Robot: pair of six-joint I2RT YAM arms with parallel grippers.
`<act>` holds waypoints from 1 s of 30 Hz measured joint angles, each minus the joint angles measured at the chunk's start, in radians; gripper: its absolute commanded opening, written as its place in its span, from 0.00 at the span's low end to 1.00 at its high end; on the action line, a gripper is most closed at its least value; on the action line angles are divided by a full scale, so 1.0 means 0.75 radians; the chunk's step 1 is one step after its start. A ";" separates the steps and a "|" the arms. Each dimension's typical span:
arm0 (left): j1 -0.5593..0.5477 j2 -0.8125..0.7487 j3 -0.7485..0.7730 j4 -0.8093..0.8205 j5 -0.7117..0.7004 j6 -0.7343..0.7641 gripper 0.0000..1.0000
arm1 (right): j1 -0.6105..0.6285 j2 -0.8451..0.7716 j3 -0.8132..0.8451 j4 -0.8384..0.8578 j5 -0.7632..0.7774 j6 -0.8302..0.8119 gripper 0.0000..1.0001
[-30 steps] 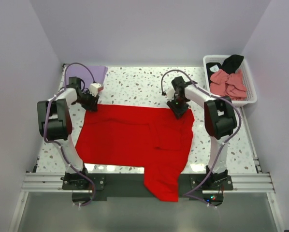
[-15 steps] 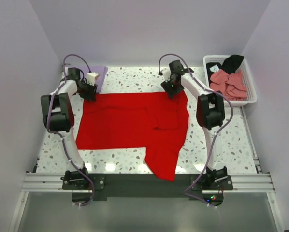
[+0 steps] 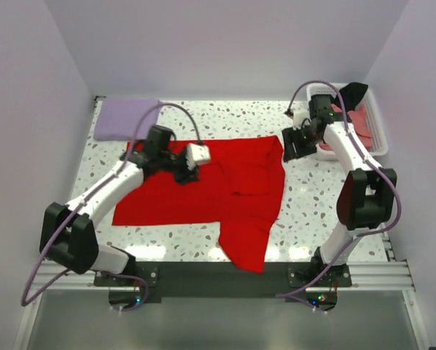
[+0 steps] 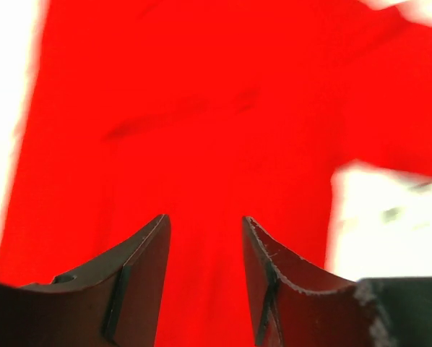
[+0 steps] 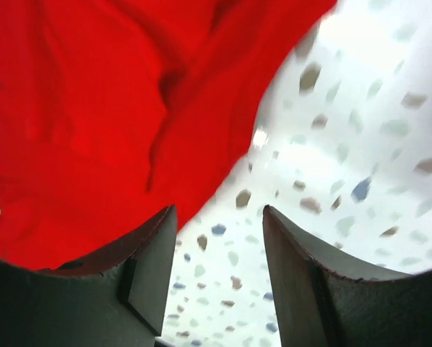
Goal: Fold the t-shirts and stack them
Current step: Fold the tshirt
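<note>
A bright red t-shirt (image 3: pixel 225 186) lies spread on the speckled table, its lower part hanging over the near edge. My left gripper (image 3: pixel 183 175) is open and empty above the shirt's upper left; red cloth (image 4: pixel 201 130) fills the left wrist view. My right gripper (image 3: pixel 291 149) is open and empty just right of the shirt's top right corner, over bare table; the shirt's edge (image 5: pixel 129 108) shows in the right wrist view. A folded lavender shirt (image 3: pixel 125 117) lies at the far left. Salmon-pink (image 3: pixel 349 125) and black (image 3: pixel 349 93) shirts lie in the basket.
A white slatted basket (image 3: pixel 378 138) stands at the far right. Walls close in the table on the left, the back and the right. Speckled tabletop (image 3: pixel 327 197) shows to the right of the red shirt.
Both grippers have let go of the red shirt's top corners. The left arm swung right and inward over the shirt; the right arm moved right toward the basket. The shirt lies still.
</note>
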 measured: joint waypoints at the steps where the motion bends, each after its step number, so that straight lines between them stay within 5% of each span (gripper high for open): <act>1: -0.136 -0.021 -0.037 0.036 0.004 -0.017 0.50 | -0.022 -0.009 -0.054 -0.001 -0.008 0.012 0.54; 6: -0.670 0.032 -0.143 0.204 -0.040 -0.135 0.51 | -0.122 -0.013 -0.291 -0.036 -0.033 0.061 0.54; 13: -1.124 0.340 -0.115 0.426 -0.202 -0.223 0.53 | -0.198 -0.099 -0.349 -0.041 -0.033 0.085 0.54; 21: -1.272 0.592 0.005 0.553 -0.382 -0.297 0.49 | -0.237 -0.156 -0.352 -0.043 -0.038 0.086 0.54; 28: -1.260 0.641 0.038 0.582 -0.429 -0.320 0.00 | -0.238 -0.156 -0.352 -0.054 -0.067 0.068 0.54; 30: -1.244 0.640 0.038 0.579 -0.420 -0.330 0.00 | -0.238 -0.156 -0.352 -0.055 -0.072 0.066 0.54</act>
